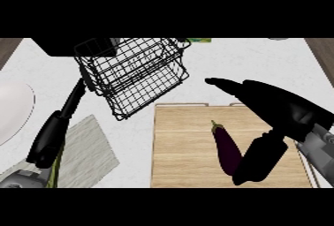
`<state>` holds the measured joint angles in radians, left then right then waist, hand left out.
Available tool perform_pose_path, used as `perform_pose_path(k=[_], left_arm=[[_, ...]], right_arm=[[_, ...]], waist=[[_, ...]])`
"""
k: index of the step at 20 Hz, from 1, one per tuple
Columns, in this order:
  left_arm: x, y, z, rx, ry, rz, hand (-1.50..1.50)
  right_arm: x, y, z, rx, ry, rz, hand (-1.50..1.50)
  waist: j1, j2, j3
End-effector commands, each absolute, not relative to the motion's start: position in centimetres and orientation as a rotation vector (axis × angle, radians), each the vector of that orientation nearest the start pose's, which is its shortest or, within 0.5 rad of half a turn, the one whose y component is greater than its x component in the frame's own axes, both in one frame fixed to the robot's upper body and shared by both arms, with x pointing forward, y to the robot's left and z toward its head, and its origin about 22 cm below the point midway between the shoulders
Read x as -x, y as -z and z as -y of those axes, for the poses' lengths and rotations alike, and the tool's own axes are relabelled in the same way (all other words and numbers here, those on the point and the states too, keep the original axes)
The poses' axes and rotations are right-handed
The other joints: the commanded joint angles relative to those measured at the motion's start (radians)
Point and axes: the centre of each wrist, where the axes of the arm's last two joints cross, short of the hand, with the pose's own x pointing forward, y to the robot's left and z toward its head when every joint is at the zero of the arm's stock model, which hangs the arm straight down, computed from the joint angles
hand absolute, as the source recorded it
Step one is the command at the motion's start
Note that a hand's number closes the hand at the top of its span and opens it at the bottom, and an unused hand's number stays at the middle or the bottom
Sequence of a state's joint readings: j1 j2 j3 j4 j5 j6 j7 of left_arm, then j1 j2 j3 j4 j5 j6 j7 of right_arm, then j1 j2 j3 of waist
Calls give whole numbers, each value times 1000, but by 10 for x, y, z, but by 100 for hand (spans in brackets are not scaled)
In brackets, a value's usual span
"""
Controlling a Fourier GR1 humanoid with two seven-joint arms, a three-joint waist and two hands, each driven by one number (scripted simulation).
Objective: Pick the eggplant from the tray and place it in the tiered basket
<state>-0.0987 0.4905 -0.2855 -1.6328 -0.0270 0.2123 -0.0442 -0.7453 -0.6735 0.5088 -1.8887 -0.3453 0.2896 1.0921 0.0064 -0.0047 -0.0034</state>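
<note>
lying on tray (189, 145): eggplant (227, 150) | right hand (280, 114) beside it

The right hand (280, 110) is seen at the right of the head view, carried on a grey forearm that enters from the lower right edge. Its fingers (222, 83) are held straight and stretched toward the upper left, while the thumb (261, 159) is pointed downward, well apart from them. The hand is spread open and nothing is gripped by it. The left hand (49, 137) is seen at the lower left, above its grey forearm. Its fingers (75, 97) are extended straight upward, close together, and nothing is held.
</note>
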Motion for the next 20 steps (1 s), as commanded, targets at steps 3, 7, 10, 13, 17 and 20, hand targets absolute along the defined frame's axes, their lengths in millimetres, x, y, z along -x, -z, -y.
perform_pose_path(k=[3,7,10,13,17,20], left_arm=[[-257,-41,-256,-305,478,1749,0],[-261,-57,-256,-294,501,1743,0],[-254,-53,-261,-314,475,1749,0],[-258,-63,-251,-289,472,1744,0],[-263,-58,-262,-313,479,1752,0],[-252,-68,-259,-310,486,1746,0]], right_arm=[[-261,-219,120,457,-1276,910,-150],[-257,-196,97,552,-1296,853,-150],[-261,-175,111,577,-1285,772,-150],[-273,-173,112,611,-1296,746,-150],[-258,-159,128,574,-1328,724,-150],[-257,-161,126,562,-1373,684,-150]], waist=[[-3,3,1],[-2,0,1],[-7,0,1],[-4,2,2],[-18,2,2],[-7,0,3]])
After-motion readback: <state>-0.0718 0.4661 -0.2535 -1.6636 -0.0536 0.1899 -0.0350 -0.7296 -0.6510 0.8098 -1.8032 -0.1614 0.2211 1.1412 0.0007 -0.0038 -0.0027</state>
